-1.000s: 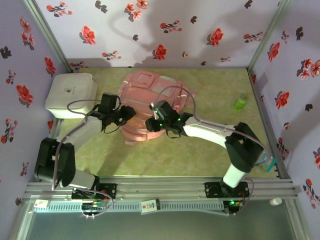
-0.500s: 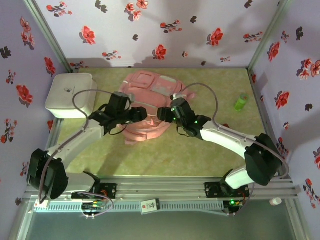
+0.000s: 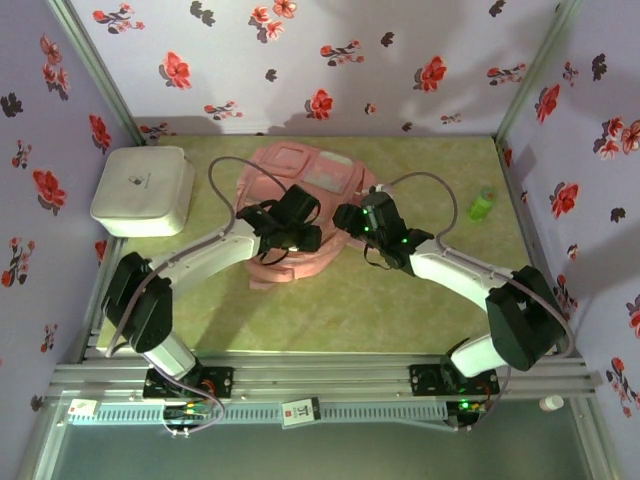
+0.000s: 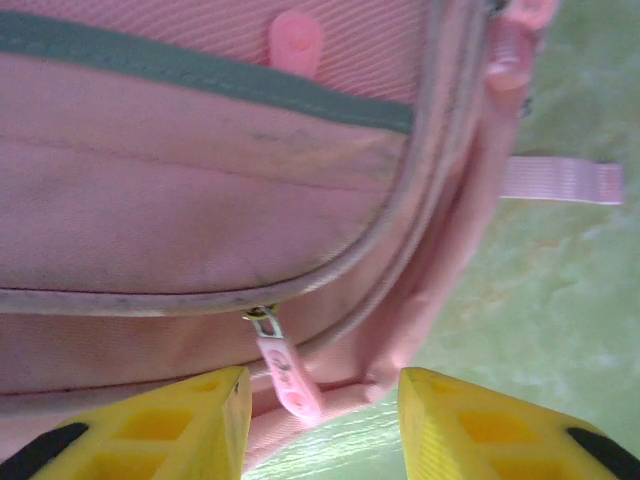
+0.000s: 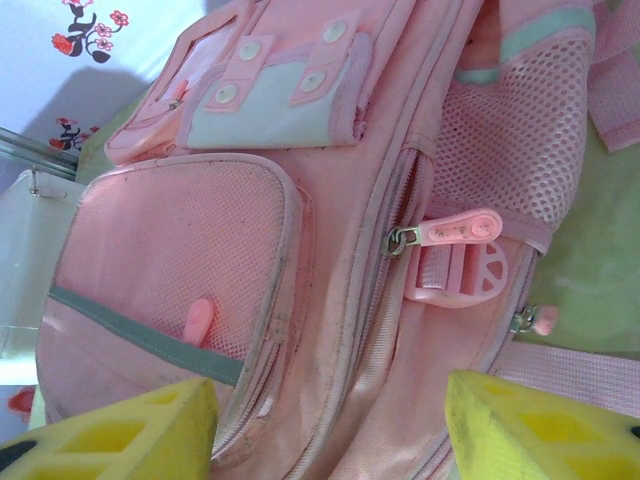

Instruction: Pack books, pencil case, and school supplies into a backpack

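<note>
Hovering at the backpack's [image 4: 200,200] lower edge, the left end effector [image 4: 320,425] has its jaws partly spread. A pink zipper pull [image 4: 287,372] hangs in the gap between them, apparently touching neither finger, though the close view makes that hard to judge. The right end effector [image 5: 330,430] is spread wider and empty, with the backpack's mesh front pocket [image 5: 170,250] directly ahead of it on the table [image 3: 400,300].

Seen from above, the left arm [image 3: 190,262] and right arm [image 3: 462,272] bend toward mid-frame, the left gripper [image 3: 303,236] facing the right gripper [image 3: 345,218], both jaws parted.
</note>
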### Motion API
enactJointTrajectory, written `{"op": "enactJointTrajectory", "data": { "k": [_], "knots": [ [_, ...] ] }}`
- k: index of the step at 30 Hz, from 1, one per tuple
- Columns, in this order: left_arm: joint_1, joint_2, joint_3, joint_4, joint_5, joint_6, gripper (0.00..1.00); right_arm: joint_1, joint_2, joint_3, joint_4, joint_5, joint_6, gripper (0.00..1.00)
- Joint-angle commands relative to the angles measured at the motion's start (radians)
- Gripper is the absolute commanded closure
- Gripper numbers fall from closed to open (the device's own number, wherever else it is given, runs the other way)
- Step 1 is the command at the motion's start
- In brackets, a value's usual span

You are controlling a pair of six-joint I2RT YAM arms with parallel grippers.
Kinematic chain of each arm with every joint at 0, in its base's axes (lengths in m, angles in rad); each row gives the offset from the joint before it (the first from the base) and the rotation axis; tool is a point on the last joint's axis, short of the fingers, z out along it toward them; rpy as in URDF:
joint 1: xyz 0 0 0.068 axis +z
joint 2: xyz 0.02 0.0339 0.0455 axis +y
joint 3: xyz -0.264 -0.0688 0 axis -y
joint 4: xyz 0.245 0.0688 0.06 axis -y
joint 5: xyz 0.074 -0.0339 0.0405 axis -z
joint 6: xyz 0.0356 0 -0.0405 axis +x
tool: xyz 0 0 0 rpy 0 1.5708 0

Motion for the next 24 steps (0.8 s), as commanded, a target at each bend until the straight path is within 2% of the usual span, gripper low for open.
{"op": "enactJointTrajectory", "data": {
  "k": [1, 7, 18, 24],
  "knots": [
    [-0.010, 0.041, 0.047, -0.079, -0.054, 0.030, 0.57, -0.008, -0.021, -0.017, 0.034, -0.008, 0.035, 0.38],
    [-0.016, 0.095, 0.084, -0.113, -0.064, 0.056, 0.55, -0.010, -0.004, -0.011, 0.042, -0.025, 0.045, 0.38],
    [-0.016, 0.075, 0.083, -0.122, -0.133, 0.059, 0.85, -0.010, 0.053, 0.019, 0.088, -0.105, 0.067, 0.42],
    [-0.014, 0.066, 0.074, -0.110, -0.131, 0.058, 0.91, -0.020, 0.093, 0.012, 0.171, -0.170, 0.136, 0.45]
  ]
}}
